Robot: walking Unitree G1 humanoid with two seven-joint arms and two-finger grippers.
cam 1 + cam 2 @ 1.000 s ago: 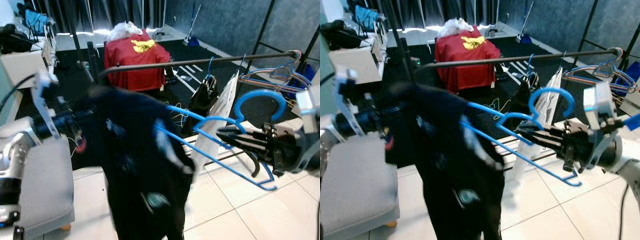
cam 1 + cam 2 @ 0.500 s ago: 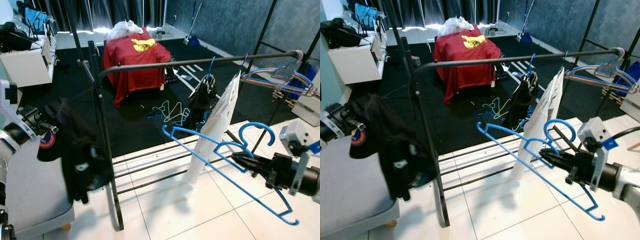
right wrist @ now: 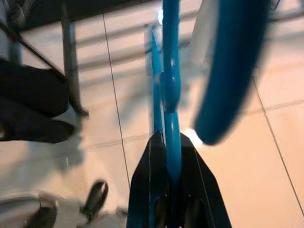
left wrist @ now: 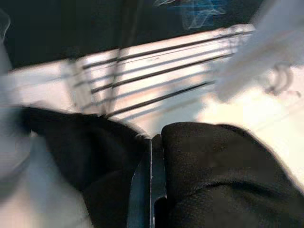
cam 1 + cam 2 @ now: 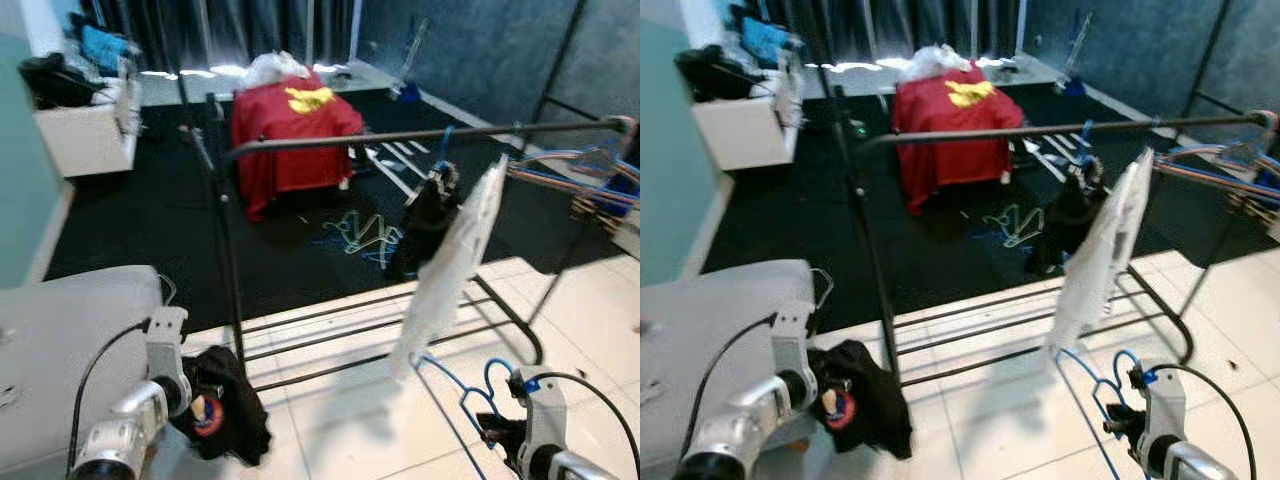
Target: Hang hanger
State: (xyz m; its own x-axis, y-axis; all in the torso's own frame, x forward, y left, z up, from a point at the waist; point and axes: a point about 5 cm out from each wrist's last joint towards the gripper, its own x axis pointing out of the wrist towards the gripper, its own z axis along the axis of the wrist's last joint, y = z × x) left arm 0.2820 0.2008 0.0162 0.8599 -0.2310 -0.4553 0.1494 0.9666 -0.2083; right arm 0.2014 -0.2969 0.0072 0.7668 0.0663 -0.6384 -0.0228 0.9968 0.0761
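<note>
A blue hanger (image 5: 458, 398) hangs low over the white tiles at the lower right, with my right gripper (image 3: 168, 138) shut on its neck below the hook. Low at the left, my left gripper (image 4: 151, 140) is shut on a black garment (image 5: 222, 412) with a round patch, which droops beside the grey seat. The black clothes rail (image 5: 400, 137) runs across the scene well above both grippers. A white garment (image 5: 455, 262) and a small black garment (image 5: 425, 212) hang from it.
Several hangers (image 5: 575, 165) crowd the rail's right end. A grey seat (image 5: 70, 325) fills the near left. A red-covered object (image 5: 295, 135) and loose hangers (image 5: 358, 232) lie on the black carpet beyond the rack's floor bars (image 5: 350, 330).
Both arms have dropped from rail height to near the floor, the left with the black garment, the right with the blue hanger. The camera view has also shifted and blurred.
</note>
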